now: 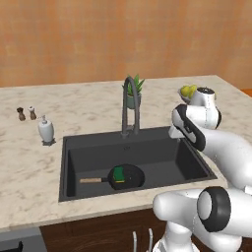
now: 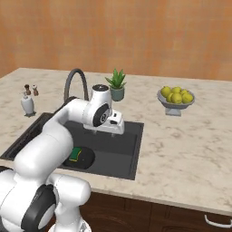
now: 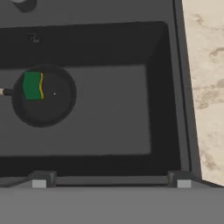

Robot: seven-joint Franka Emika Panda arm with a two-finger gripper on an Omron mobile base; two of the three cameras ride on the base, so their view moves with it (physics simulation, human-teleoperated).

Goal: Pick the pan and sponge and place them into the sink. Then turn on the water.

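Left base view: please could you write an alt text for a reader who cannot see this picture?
A black pan lies in a dark grey sink, with a green sponge on it and its wooden handle pointing left. A dark faucet arches behind the basin, and the white robot arm rises at the right over a marble counter.

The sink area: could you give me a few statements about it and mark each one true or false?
1. The pan lies inside the sink. True.
2. The sponge sits on the counter beside the soap bottle. False: it rests in the pan.
3. Water is running from the faucet. False: no water shows.
4. A bowl of lemons stands on the counter. True.
5. The gripper holds the pan. False: it is open, above the sink.
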